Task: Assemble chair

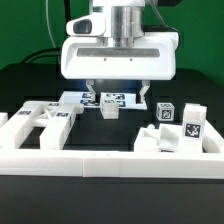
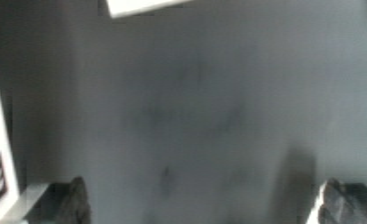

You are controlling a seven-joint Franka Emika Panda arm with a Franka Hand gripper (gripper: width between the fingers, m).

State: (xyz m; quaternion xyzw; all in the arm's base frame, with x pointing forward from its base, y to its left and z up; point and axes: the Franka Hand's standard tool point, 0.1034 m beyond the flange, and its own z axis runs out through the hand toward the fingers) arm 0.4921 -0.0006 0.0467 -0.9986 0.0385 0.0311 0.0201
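On the black table (image 1: 20,95), inside the low white border wall (image 1: 100,160), the chair's matte white tagged plastic pieces (image 1: 40,120) lie scattered. The white two-finger gripper (image 1: 116,95) hangs above them, fingers spread and empty. This looks like a pick about to begin, which calls for centring over the small white block (image 1: 110,110), then descending.

Black table (image 1: 108,135): white chair pieces (image 1: 40,120) at nine o'clock, tagged blocks (image 1: 178,126) at three, border wall (image 1: 100,163) at six.
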